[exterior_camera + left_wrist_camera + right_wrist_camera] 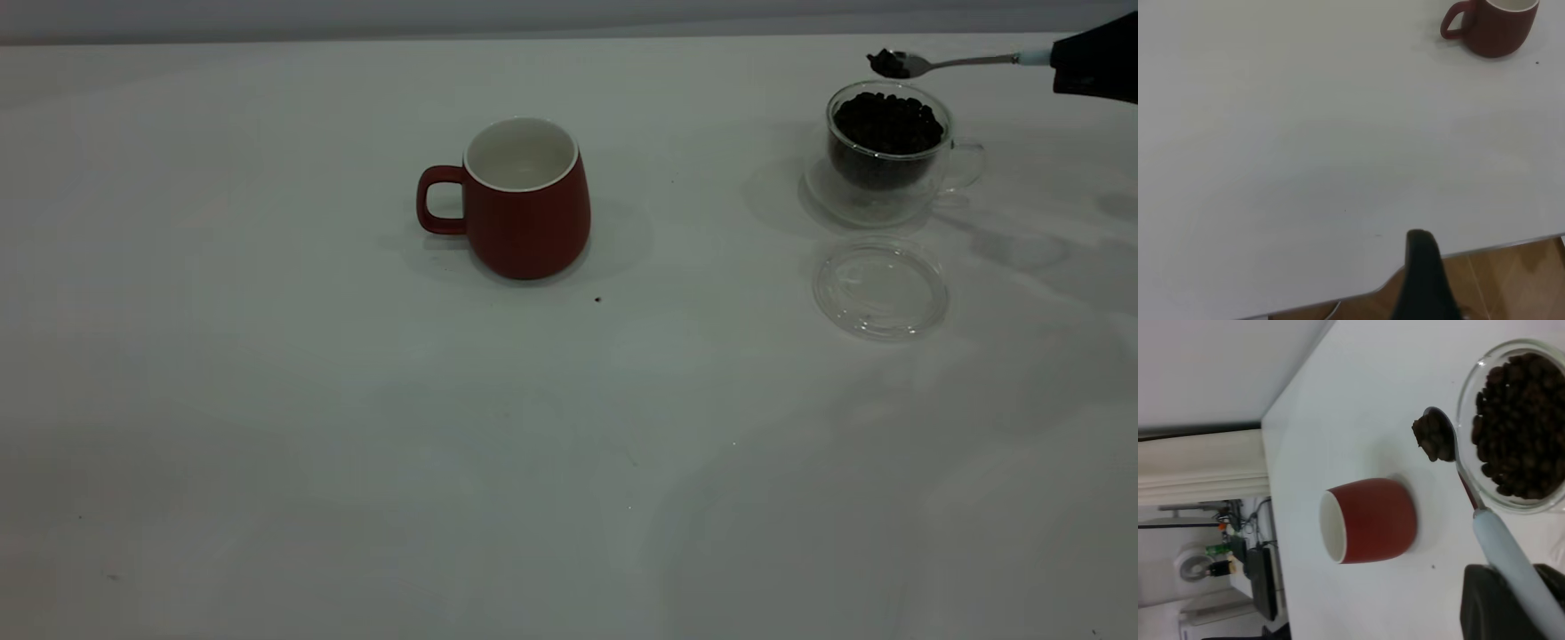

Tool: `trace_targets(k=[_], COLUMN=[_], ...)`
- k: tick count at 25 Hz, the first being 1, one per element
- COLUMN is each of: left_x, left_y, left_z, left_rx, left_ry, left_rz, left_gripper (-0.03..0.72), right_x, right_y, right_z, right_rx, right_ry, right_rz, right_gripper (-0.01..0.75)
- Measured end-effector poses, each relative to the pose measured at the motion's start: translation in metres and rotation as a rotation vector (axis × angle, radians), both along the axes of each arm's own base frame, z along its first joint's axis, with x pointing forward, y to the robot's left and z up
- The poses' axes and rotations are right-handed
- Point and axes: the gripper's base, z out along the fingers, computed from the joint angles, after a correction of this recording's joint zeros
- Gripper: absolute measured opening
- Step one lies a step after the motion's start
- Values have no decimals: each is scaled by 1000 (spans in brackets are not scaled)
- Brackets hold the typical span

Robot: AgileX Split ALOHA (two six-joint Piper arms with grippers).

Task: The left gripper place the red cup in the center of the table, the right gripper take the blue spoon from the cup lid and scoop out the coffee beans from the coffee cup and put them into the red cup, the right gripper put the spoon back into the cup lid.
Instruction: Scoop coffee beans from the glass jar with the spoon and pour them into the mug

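Observation:
The red cup stands upright and empty near the middle of the table; it also shows as the red cup and the red cup. My right gripper is shut on the pale handle of the blue spoon, which it holds level above the coffee cup. Coffee beans lie heaped in the spoon's bowl, and more fill the coffee cup. The cup lid lies bare in front of the coffee cup. My left gripper hangs over the table's edge, far from the red cup.
A tiny dark speck lies just in front of the red cup. Bare white tabletop stretches between the red cup and the coffee cup. A brown floor shows past the table's edge in the left wrist view.

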Motion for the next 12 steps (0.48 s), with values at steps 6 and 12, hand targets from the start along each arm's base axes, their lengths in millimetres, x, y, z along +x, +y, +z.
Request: trace_targets(k=[6,12], left_x=[0,0], left_y=[0,0], left_z=[0,0], left_rx=[0,0], left_ry=[0,0], left_rz=[0,0], left_gripper=[587,587], right_x=[1,3], right_y=[1,10], right_z=[1,1], right_rx=[5,9], right_ry=[-8,-11], right_rz=[0,17], right_gripper=[110,110])
